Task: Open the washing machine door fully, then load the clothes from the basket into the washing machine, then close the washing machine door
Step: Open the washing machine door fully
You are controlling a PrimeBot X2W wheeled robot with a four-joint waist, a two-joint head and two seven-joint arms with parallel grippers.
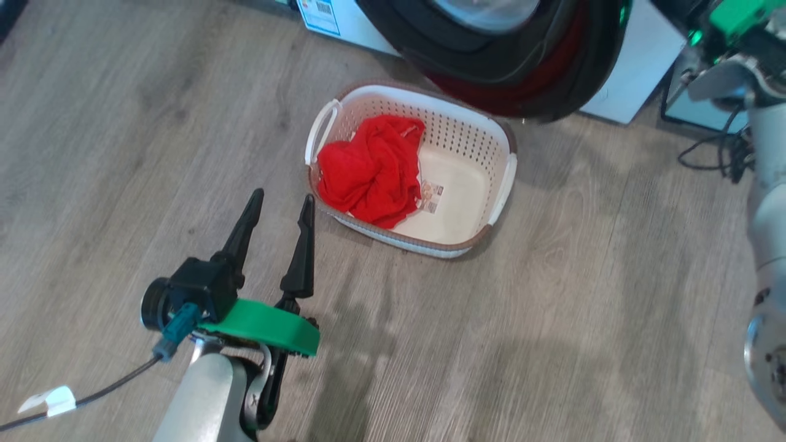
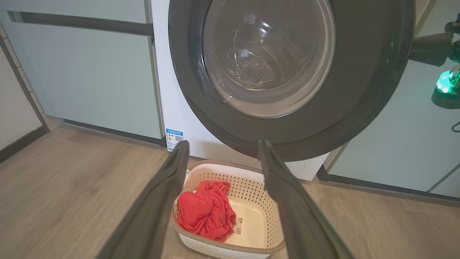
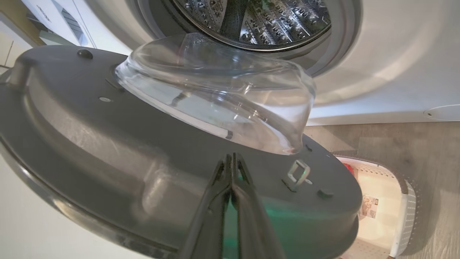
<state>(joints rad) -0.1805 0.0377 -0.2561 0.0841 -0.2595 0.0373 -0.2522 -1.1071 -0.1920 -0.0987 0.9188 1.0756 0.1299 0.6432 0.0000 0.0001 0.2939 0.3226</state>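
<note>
Jaws shut and empty, right gripper (image 3: 232, 159) likely levers glossy black round washing machine door (image 3: 90, 144) wider; left gripper (image 1: 281, 199), spread empty, waits seven o'clock of white plastic basket (image 1: 466, 132).

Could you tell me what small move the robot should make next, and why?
Probably push the door wider with the shut right pincer, whose tips sit at the door's inner face. The door stands only partly open, its rim hanging over the far edge of the basket, and the clothes lie untouched inside. The open left pincer hovers above the floor nearby.
</note>
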